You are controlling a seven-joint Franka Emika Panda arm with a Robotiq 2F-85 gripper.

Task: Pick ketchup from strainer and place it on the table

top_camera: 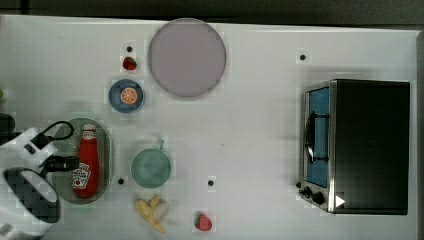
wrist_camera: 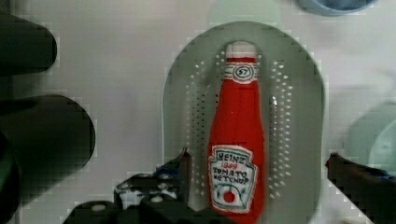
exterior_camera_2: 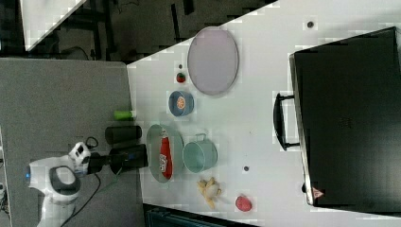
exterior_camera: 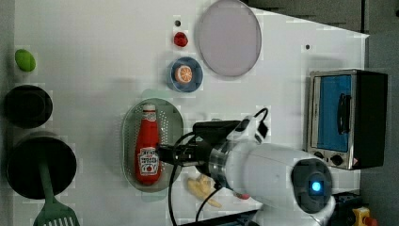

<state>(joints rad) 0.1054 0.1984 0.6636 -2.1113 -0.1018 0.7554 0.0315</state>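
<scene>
The ketchup [wrist_camera: 237,140] lies flat along the length of the strainer [wrist_camera: 299,93], label up, its white cap toward one rounded end of the pale green basket, which sits on the table [top_camera: 250,130]. In the wrist view the gripper [wrist_camera: 259,172] hangs above the bottle's labelled lower half with its jaws spread wide, one dark fingertip [wrist_camera: 180,163] on one side of the bottle and the other beyond the strainer's far wall, neither touching the bottle. In the top view the gripper [top_camera: 62,163] reaches in from the top view's left edge over the strainer [top_camera: 106,150], beside the ketchup [top_camera: 86,162]. Just to the top view's right of the strainer stands a round teal cup [top_camera: 151,168]; below it lies a banana [top_camera: 152,210] and a strawberry [top_camera: 203,222]. Above the strainer sits a small blue bowl [top_camera: 126,95] holding an orange slice, with another strawberry [top_camera: 129,63] and a lilac plate [top_camera: 186,57] beyond it. A toaster oven [top_camera: 357,145] stands well apart at the top view's right.
</scene>
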